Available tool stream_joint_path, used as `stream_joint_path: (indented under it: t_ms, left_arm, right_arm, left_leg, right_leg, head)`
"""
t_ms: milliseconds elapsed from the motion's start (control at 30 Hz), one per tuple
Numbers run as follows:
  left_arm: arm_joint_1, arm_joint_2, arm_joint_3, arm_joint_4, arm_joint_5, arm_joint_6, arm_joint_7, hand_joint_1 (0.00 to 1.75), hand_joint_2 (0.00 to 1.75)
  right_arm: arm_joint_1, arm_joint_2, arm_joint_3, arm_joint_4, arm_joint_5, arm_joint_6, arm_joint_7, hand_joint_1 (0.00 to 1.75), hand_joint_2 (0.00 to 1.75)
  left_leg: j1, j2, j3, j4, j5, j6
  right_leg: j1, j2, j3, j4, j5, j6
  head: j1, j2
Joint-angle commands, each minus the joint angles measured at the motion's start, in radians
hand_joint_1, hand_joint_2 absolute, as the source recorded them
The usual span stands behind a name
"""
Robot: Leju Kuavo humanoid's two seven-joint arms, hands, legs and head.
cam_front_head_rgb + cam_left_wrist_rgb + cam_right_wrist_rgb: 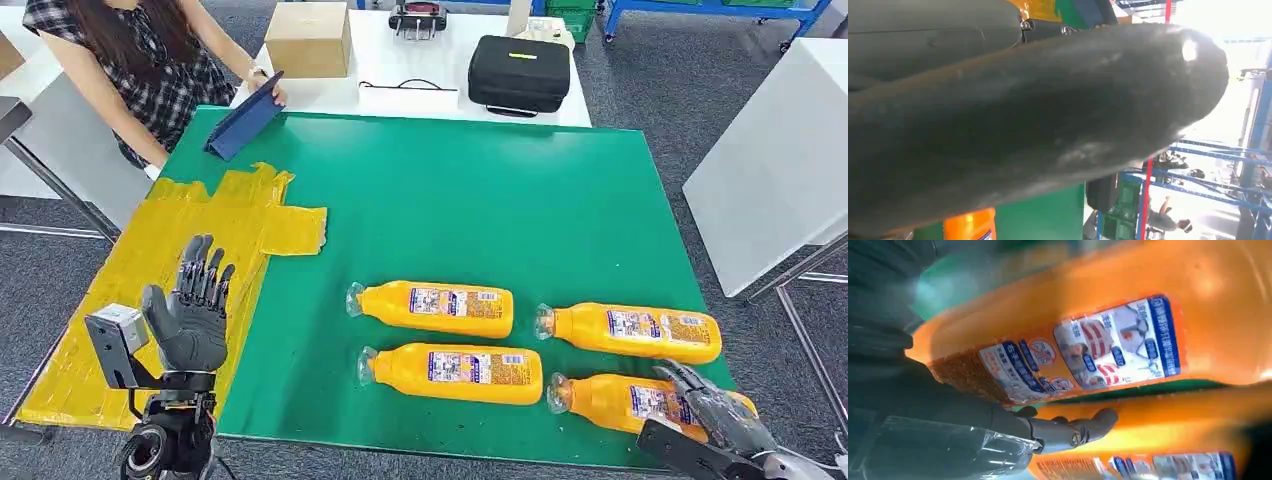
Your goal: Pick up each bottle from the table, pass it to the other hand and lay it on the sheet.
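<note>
While four orange bottles lie on their sides on the green mat [480, 190], the robot's right hand [715, 410] sits low over the near-right bottle [615, 398], its fingers [1075, 430] reaching along the label; whether they grip it cannot be told. That bottle lies at the mat's near edge, clear cap pointing left. Just behind it lies the far-right bottle [630, 331], and to the left, as a second pair, the far-left bottle [435, 307] and the near-left bottle [455, 372], all capped the same way and none touching.

Raised upright over the yellow sheet [150, 270] at the mat's left side, the left hand [192, 310] holds nothing, palm open and fingers spread. No bottle lies on the sheet.

At the far left corner a person [140, 60] in a checked shirt props a blue tablet [245, 118] on the mat. Behind, a white table [420, 60] carries a cardboard box [308, 38] and a black case [518, 72].
</note>
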Motion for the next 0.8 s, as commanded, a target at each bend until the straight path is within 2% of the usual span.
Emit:
stream_joint_path:
  t_ms: [33, 167, 200, 233, 300, 333, 567, 633, 667, 700, 800]
  left_arm:
    - [-0.058, 0.014, -0.036, 0.083, 0.005, 0.004, 0.001, 0.0, 0.0]
    - [-0.061, 0.013, -0.035, 0.076, 0.007, 0.006, 0.006, 0.0, 0.0]
    - [-0.06, 0.015, -0.034, 0.074, 0.009, 0.009, 0.007, 0.0, 0.0]
    - [-0.06, 0.015, -0.034, 0.074, 0.009, 0.009, 0.007, 0.0, 0.0]
    - [-0.055, 0.018, -0.031, 0.065, 0.013, 0.011, 0.008, 0.0, 0.0]
    - [-0.053, 0.017, -0.03, 0.062, 0.013, 0.01, 0.008, 0.0, 0.0]
    - [-0.051, 0.011, -0.038, 0.07, 0.013, 0.013, 0.008, 0.0, 0.0]
    - [-0.053, 0.012, -0.038, 0.072, 0.014, 0.013, 0.007, 0.0, 0.0]
    - [-0.053, 0.012, -0.038, 0.072, 0.014, 0.013, 0.007, 0.0, 0.0]
    - [-0.053, 0.012, -0.038, 0.072, 0.014, 0.013, 0.007, 0.0, 0.0]
    - [-0.059, 0.015, -0.042, 0.079, 0.016, 0.014, 0.004, 0.0, 0.0]
  right_arm:
    - [0.065, -0.067, 0.025, 0.02, -0.022, 0.065, 0.047, 0.0, 1.75]
    - [0.086, -0.091, 0.021, 0.006, -0.042, 0.084, 0.056, 0.0, 1.75]
    - [0.085, -0.102, 0.033, 0.006, -0.048, 0.096, 0.06, 0.0, 1.75]
    - [0.085, -0.102, 0.033, 0.006, -0.048, 0.096, 0.06, 0.19, 1.75]
    - [0.079, -0.118, 0.056, 0.013, -0.048, 0.112, 0.068, 1.5, 1.75]
    - [0.08, -0.125, 0.066, 0.018, -0.053, 0.121, 0.07, 1.73, 1.75]
    - [0.128, -0.204, 0.084, 0.033, -0.107, 0.115, 0.078, 1.75, 1.75]
    - [0.132, -0.208, 0.084, 0.032, -0.114, 0.111, 0.079, 1.75, 1.75]
    - [0.132, -0.208, 0.084, 0.032, -0.114, 0.111, 0.079, 1.75, 1.75]
    - [0.132, -0.208, 0.084, 0.032, -0.114, 0.111, 0.079, 1.75, 1.75]
    - [0.151, -0.223, 0.091, 0.017, -0.144, 0.081, 0.099, 1.75, 1.75]
  left_leg:
    - [0.0, -0.002, 0.003, -0.001, -0.001, -0.001]
    - [0.0, -0.003, 0.007, -0.001, -0.002, -0.002]
    - [0.0, -0.002, 0.004, -0.001, -0.001, -0.001]
    - [0.0, -0.001, 0.007, -0.001, -0.002, -0.002]
    - [0.0, -0.002, 0.007, -0.001, -0.002, -0.002]
    - [0.0, -0.001, 0.005, -0.001, -0.002, -0.002]
    - [0.0, -0.002, 0.005, -0.001, -0.002, 0.0]
    - [0.0, -0.002, 0.006, -0.001, -0.002, 0.0]
    - [0.0, -0.003, 0.012, -0.002, -0.004, -0.001]
    - [0.0, -0.002, 0.007, -0.001, -0.003, 0.001]
    - [0.0, -0.001, 0.01, -0.002, -0.004, 0.002]
  right_leg:
    - [0.0, -0.003, 0.005, -0.002, -0.001, -0.001]
    - [0.0, -0.004, 0.01, -0.002, -0.003, -0.002]
    - [0.001, -0.002, 0.006, -0.002, -0.001, -0.001]
    - [0.0, -0.002, 0.01, -0.003, -0.003, -0.001]
    - [0.0, -0.002, 0.01, -0.003, -0.002, -0.001]
    - [0.0, -0.002, 0.008, -0.002, -0.002, -0.001]
    - [0.001, -0.002, 0.005, -0.002, -0.001, -0.001]
    - [0.0, -0.003, 0.004, -0.002, -0.002, 0.0]
    - [0.0, -0.004, 0.012, -0.004, -0.004, -0.002]
    - [0.001, -0.002, 0.005, -0.002, -0.003, 0.002]
    - [0.0, -0.002, 0.009, -0.004, -0.004, 0.001]
  head:
    - [0.0, 0.0]
    - [0.0, 0.0]
    - [0.0, 0.0]
    - [0.0, 0.0]
    - [0.0, 0.0]
    - [0.0, 0.0]
    - [0.0, 0.0]
    - [0.0, 0.0]
    - [0.0, 0.0]
    - [0.0, 0.0]
    - [0.0, 0.0]
